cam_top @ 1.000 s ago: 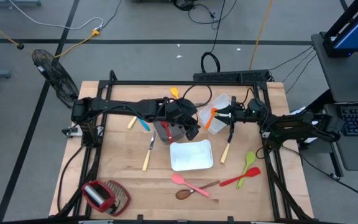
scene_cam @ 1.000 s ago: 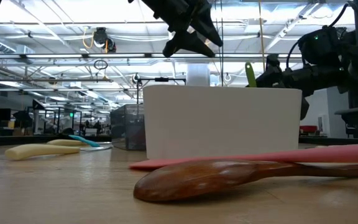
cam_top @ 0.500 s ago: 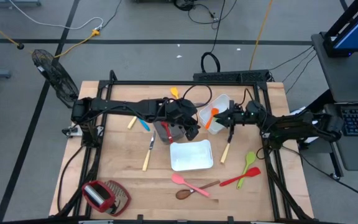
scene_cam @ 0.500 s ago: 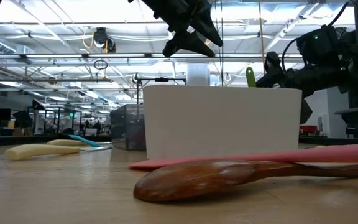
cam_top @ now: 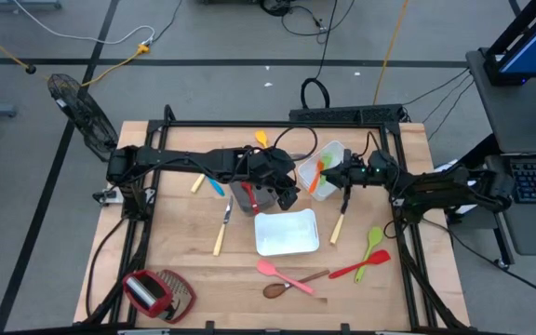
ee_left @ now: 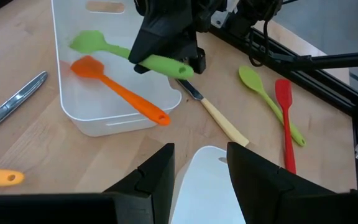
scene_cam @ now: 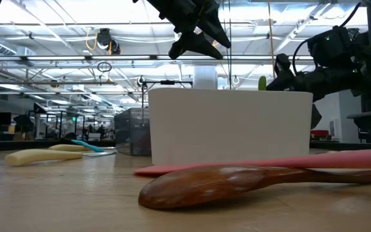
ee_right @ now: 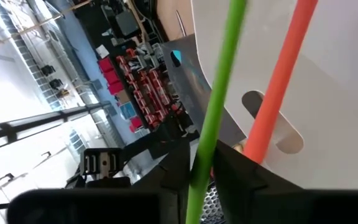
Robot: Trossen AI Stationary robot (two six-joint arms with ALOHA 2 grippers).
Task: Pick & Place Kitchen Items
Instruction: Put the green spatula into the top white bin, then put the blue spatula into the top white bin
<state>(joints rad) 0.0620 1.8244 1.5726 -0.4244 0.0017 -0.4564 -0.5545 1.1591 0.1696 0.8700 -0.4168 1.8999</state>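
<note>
Sorting: right hand [ee_left: 166, 53] clamped on green spatula [ee_left: 129, 55] over far tray [ee_left: 64, 93], joining orange spatula [ee_left: 120, 90].
Waiting: left hand [ee_left: 201, 171], fingers apart, mid-desk.

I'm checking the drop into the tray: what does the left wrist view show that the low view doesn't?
Only the left wrist view: the right gripper holding the green spatula by its handle, blade over the clear tray, where the orange spatula lies; beyond it a pale-handled knife, a green spoon and a red spatula.
Only the low view: the wooden spoon and pink utensil up close.
Both: the white tray, and the right arm.
</note>
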